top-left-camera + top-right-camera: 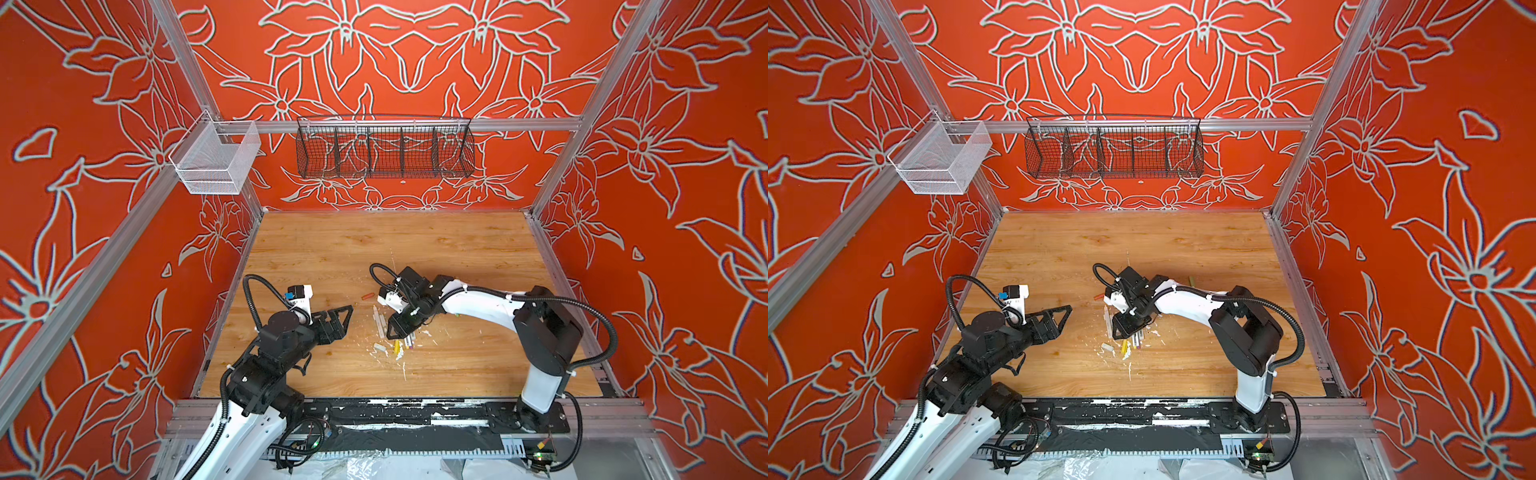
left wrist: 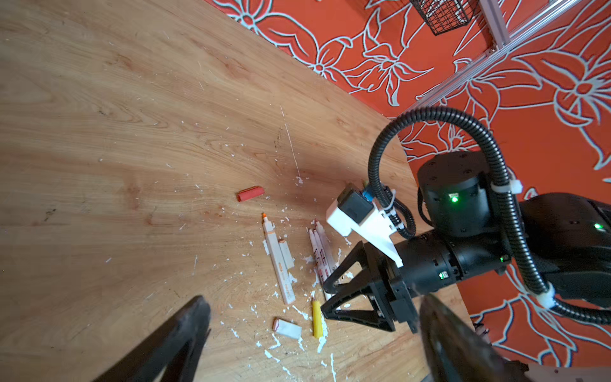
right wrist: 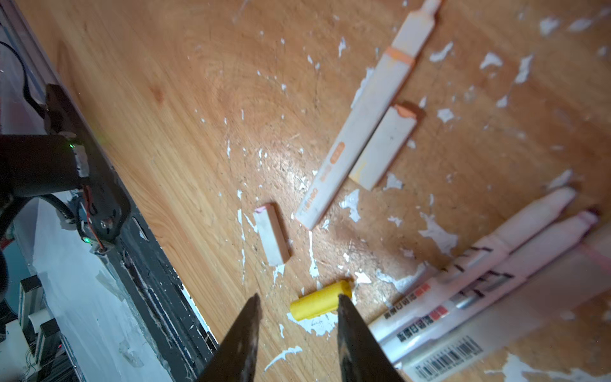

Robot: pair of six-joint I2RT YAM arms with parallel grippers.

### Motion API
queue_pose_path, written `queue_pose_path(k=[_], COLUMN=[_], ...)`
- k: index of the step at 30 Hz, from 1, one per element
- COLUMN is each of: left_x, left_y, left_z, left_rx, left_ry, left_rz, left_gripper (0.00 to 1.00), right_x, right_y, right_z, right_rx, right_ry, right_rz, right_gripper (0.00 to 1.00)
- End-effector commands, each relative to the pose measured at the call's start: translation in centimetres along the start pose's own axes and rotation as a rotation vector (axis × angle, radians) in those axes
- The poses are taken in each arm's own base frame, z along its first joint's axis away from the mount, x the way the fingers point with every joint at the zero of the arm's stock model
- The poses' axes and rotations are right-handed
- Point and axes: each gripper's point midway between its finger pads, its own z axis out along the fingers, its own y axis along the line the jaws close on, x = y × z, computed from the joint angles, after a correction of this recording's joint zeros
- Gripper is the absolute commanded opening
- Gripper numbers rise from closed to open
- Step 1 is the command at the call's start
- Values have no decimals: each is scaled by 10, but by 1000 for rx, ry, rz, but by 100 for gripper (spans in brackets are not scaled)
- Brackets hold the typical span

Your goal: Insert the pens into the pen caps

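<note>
The pens lie in a cluster near the middle of the table [image 1: 332, 249], among white paint flecks [image 3: 439, 234]. The orange-banded pen [image 3: 360, 112] lies by itself, flat, its tip bare. A pale cap [image 3: 383, 148] lies flat along its side, touching it or nearly so. Just beside these, a bundle of pens [image 3: 496, 264] lies side by side, at least three of them, with white barrels, dark print and uncovered tips. A grey cap [image 3: 272, 236] with a pinkish end lies near the butt end of the orange-banded pen, apart from it. The yellow cap [image 3: 319, 302] lies flat next to the bundle. The orange-red cap [image 2: 250, 193] lies alone, well apart from the cluster and farther back on the table.

My right gripper [image 3: 297, 299] is low over the yellow cap with its jaws partly open. The cap lies crosswise in the gap between them. One fingertip [image 3: 345, 314] overlaps the cap's end nearest the bundle, and the other stands clear of the far end. I have hold of nothing there. Whether that fingertip actually touches the cap, I cannot tell. In both top views this gripper covers part of the bundle.

My left gripper [image 1: 347, 311] is well apart from the pens, to the left of the cluster. It points toward them, with its jaws spread wide and nothing between them.
</note>
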Motion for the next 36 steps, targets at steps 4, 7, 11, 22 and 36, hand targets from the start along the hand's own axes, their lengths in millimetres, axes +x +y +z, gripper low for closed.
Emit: queue_pose_path(k=[4,7,11,22,36], left_x=[0,-1,-2,-2,-2], left_y=[6,7,7,9,10], left_z=[-1,-2,-3,-10,-6], left_rx=[-32,-37,-38,-44,-46], left_ry=[0,-6,-7,-27,-22], left_rz=[23,32,39,33,37], left_gripper=[97,97,97,97,97], right_x=[22,22,13,9,77], right_y=[0,-5,-8,-11,8], right_z=[12,14,11,33,27], right_rx=[31,53,82,51,39], right_ry=[57,58,35,101,264], right_rz=[17,25,10,-3,-47], right_gripper=[42,43,44,48,47])
